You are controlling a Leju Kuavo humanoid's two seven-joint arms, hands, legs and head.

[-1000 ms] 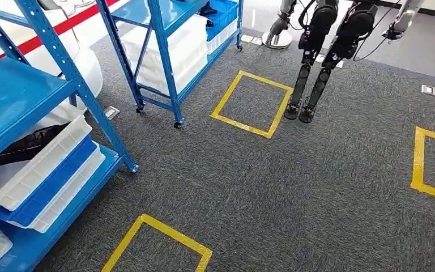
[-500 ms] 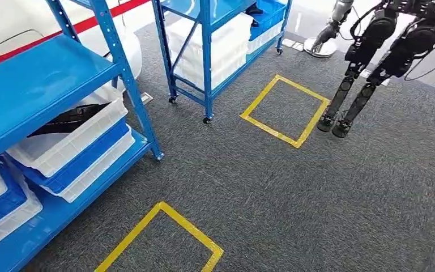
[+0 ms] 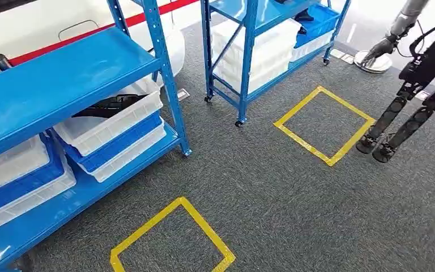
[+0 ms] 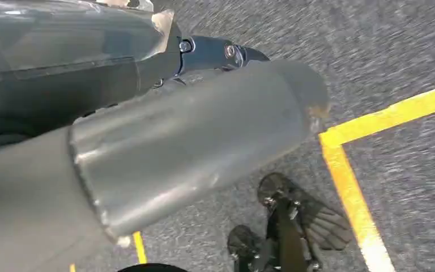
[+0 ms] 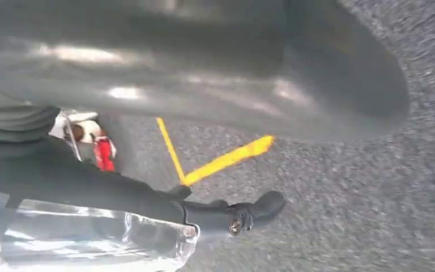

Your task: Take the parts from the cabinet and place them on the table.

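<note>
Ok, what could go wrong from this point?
The other robot stands to the right beside a yellow square: a collision risk if the path goes there. The near blue rack's corner post is close on the left and could be clipped. A clear plastic bag lies against the right robot hand; its hold is unclear, so it might slip.

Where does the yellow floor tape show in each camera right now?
Head view: tape squares lie on the carpet, the nearest at bottom centre.
Left wrist view: one tape corner just beyond the thumb tip.
Right wrist view: one tape corner below the thumb.
Shared landmark: the grey carpet under the tape. I cannot tell which square each wrist sees.
</note>
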